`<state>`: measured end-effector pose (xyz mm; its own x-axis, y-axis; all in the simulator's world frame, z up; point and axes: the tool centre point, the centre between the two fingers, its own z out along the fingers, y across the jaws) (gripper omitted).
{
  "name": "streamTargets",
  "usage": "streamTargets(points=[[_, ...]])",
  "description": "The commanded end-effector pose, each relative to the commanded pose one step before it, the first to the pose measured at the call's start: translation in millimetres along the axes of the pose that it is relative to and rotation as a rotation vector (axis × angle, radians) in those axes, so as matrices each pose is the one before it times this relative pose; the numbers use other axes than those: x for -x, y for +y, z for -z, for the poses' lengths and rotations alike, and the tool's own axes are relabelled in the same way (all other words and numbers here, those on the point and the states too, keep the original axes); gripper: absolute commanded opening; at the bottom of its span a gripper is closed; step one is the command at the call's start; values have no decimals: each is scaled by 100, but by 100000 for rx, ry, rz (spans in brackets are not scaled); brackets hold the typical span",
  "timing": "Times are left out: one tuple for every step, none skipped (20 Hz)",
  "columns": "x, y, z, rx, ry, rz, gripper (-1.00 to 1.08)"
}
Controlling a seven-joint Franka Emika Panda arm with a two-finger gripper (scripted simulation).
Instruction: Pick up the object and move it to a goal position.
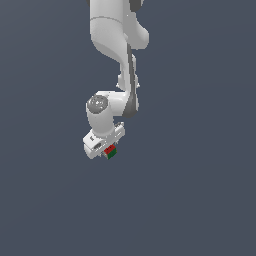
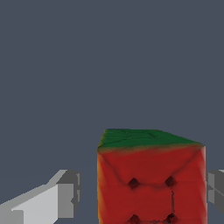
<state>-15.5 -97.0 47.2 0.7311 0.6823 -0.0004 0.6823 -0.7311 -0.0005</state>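
The object (image 2: 151,179) is a small cube with a red face bearing dark dot marks and a green face beside it. In the wrist view it fills the space between my gripper's (image 2: 143,192) two grey fingertips. One fingertip (image 2: 69,192) stands a visible gap away from the cube's side. The other fingertip (image 2: 215,190) is almost against the opposite side. In the exterior view the cube (image 1: 110,151) shows as a tiny red and green block at the tip of the tilted white gripper (image 1: 107,151). The jaws straddle it and are open.
Only a uniform dark grey-blue background shows around the arm (image 1: 117,60) in both views. No other objects, containers or edges are visible.
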Motion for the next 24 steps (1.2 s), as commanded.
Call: streamTargets(points=[[-18, 0, -952, 53, 39, 114, 100], [-5, 25, -211, 0, 0, 0, 100], [-14, 29, -135, 0, 0, 0, 100], [-17, 26, -69, 0, 0, 0, 100], [-8, 12, -19, 0, 0, 0, 100], [0, 0, 0, 0, 0, 0, -100], [0, 0, 0, 0, 0, 0, -100], [0, 0, 0, 0, 0, 0, -100], [0, 0, 0, 0, 0, 0, -100], [0, 0, 0, 0, 0, 0, -100], [0, 0, 0, 0, 0, 0, -100], [0, 0, 0, 0, 0, 0, -100], [0, 0, 0, 0, 0, 0, -100], [0, 0, 0, 0, 0, 0, -100], [0, 0, 0, 0, 0, 0, -100], [36, 46, 65, 76, 0, -61, -100], [5, 7, 31, 0, 0, 0, -100], [14, 22, 94, 0, 0, 0, -100], [23, 37, 156, 0, 0, 0, -100], [32, 52, 220, 0, 0, 0, -100], [42, 67, 284, 0, 0, 0, -100], [51, 82, 349, 0, 0, 0, -100], [61, 98, 416, 0, 0, 0, -100], [70, 113, 481, 0, 0, 0, -100]])
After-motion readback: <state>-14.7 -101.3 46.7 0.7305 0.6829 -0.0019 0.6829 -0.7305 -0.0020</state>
